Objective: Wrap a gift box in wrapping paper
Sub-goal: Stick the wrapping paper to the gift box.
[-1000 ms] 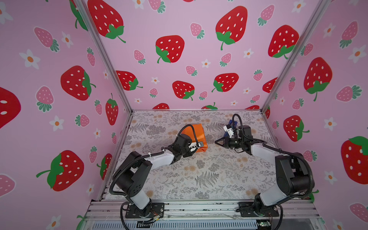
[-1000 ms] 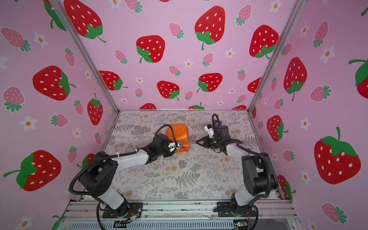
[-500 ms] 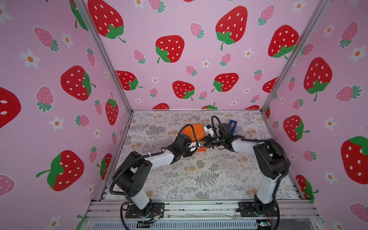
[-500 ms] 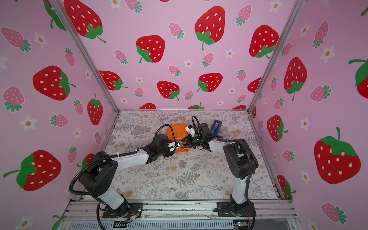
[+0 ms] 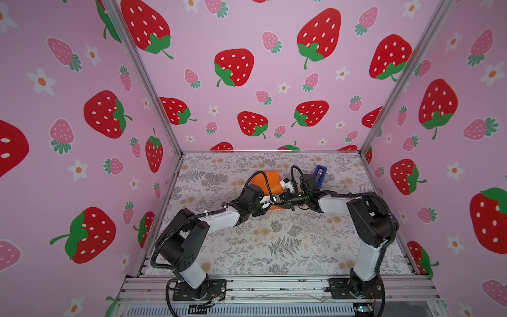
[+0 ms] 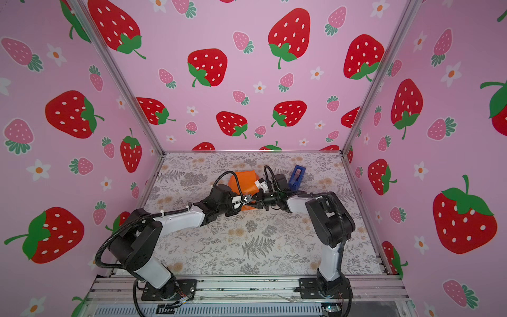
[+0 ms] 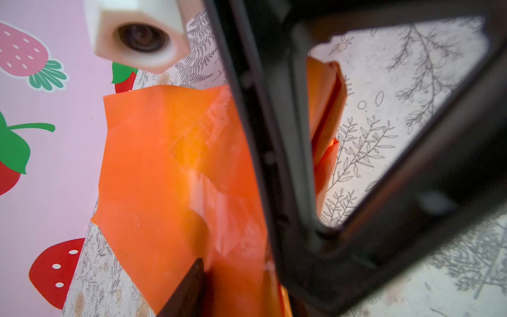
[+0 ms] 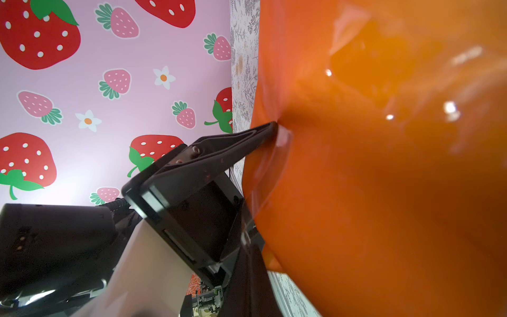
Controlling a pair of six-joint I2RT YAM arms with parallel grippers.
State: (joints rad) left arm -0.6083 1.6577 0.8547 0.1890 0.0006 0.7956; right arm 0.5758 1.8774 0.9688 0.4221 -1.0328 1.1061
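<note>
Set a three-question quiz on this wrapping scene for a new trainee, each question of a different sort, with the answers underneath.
1. True or false: the wrapping paper is a flat, unfolded sheet.
2. Multiple choice: the tape dispenser is A) red, B) blue, C) green.
3. Fill in the blank: the gripper whose jaws are closed to a point is the ___ gripper.

Key
1. False. The paper is folded up into a compact parcel.
2. B.
3. Right: the right gripper.
</note>
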